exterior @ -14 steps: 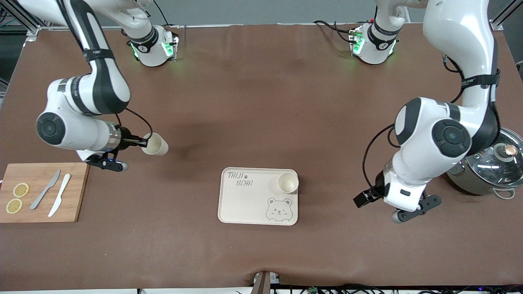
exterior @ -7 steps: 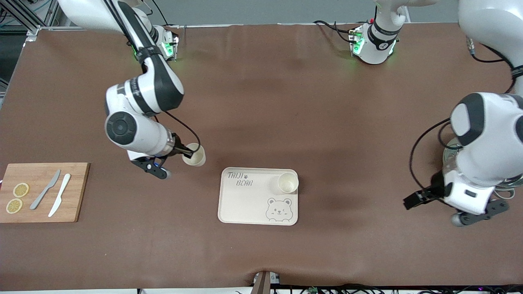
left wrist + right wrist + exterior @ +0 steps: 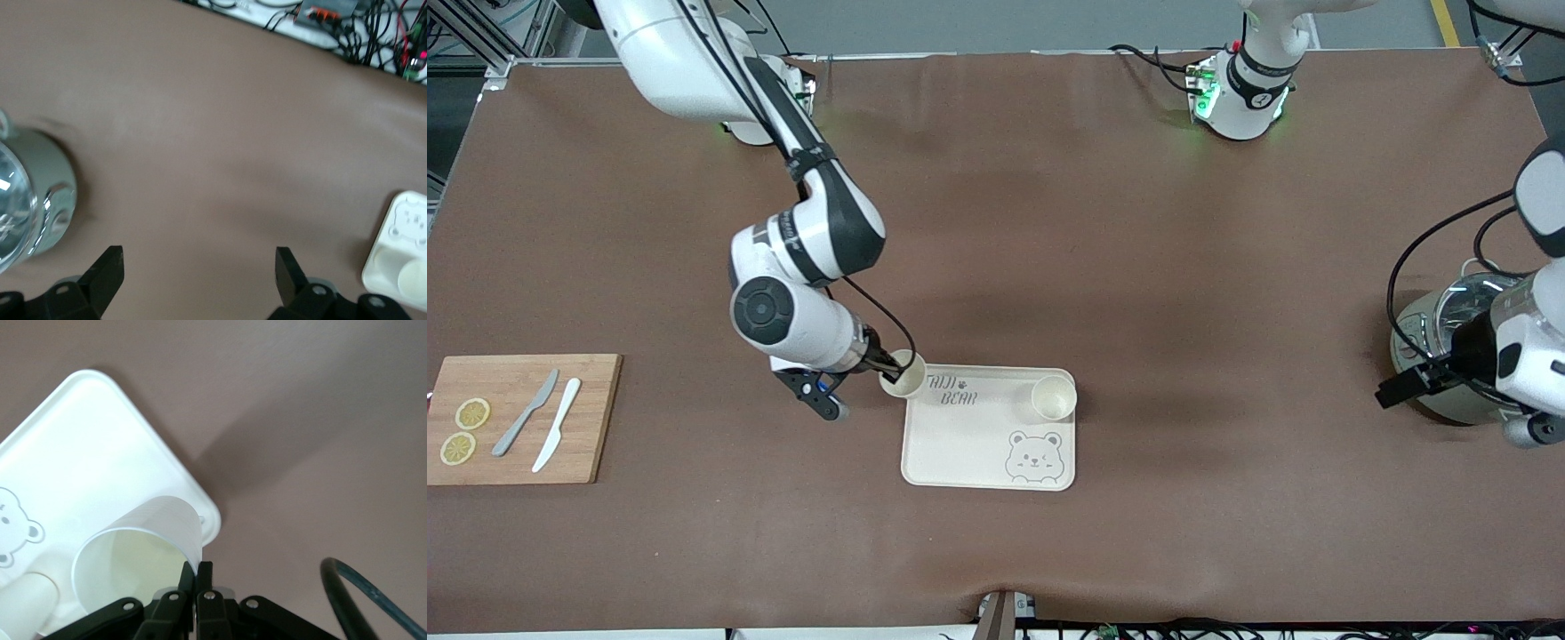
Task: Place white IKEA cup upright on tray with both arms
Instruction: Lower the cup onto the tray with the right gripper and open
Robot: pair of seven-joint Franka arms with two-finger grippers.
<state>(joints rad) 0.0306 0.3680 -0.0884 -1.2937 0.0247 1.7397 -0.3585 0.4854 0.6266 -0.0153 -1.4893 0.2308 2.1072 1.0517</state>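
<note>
Right hand (image 3: 887, 368) — pinching cup (image 3: 903, 373) over tray (image 3: 969, 444)

White arms (image 3: 805, 236), black joint bands

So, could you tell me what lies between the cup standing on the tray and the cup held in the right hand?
In the front view, only bare tray surface with the "TAIJI BEAR" lettering separates the standing cup from the held cup in the right hand.
</note>
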